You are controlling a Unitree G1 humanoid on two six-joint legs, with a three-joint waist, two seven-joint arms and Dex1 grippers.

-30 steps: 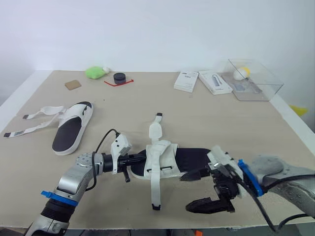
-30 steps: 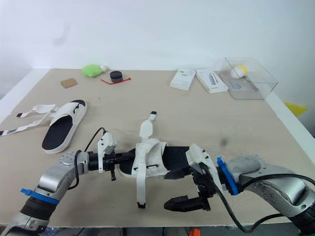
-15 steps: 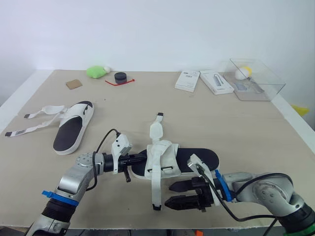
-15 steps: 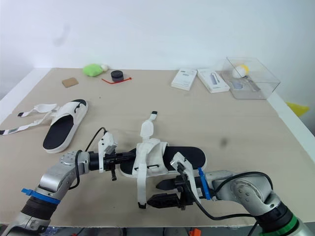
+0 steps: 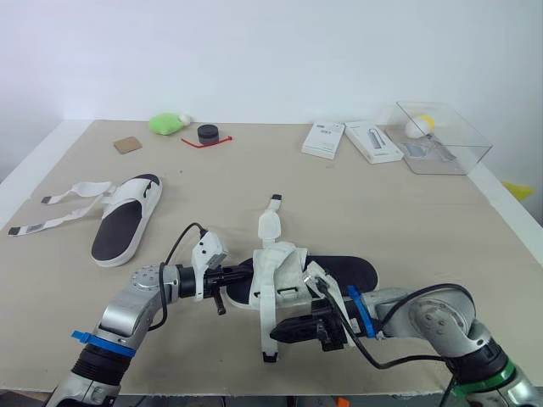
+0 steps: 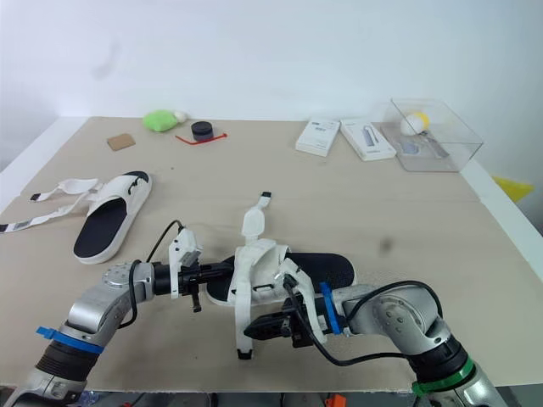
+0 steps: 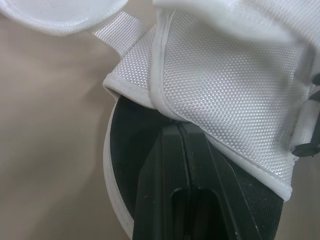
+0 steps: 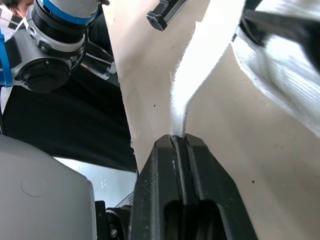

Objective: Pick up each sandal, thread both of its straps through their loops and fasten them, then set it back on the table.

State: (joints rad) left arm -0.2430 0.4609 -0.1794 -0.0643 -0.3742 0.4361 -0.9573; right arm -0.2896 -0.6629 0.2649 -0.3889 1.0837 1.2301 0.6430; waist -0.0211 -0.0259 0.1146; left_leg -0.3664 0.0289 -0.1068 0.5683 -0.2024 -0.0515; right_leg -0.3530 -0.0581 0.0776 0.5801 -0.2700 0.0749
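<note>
One white, black-soled sandal [image 5: 348, 270], left jaws clamping its sole [image 7: 122, 150], right jaws clamping its strap [image 8: 192, 75]

Near sandal [image 5: 339, 270] is placed at the table's [image 5: 407, 212] centre; second sandal [image 5: 123, 222] is laid by the left edge.

Near sandal [image 5: 352, 270] mid-table, strap [image 5: 265, 326] loose; far sandal [image 5: 123, 222] left, unfastened.

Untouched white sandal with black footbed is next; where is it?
Left eye view: the white sandal lies on the beige table's left side, loose straps toward the edge, tan square beyond it.
</note>
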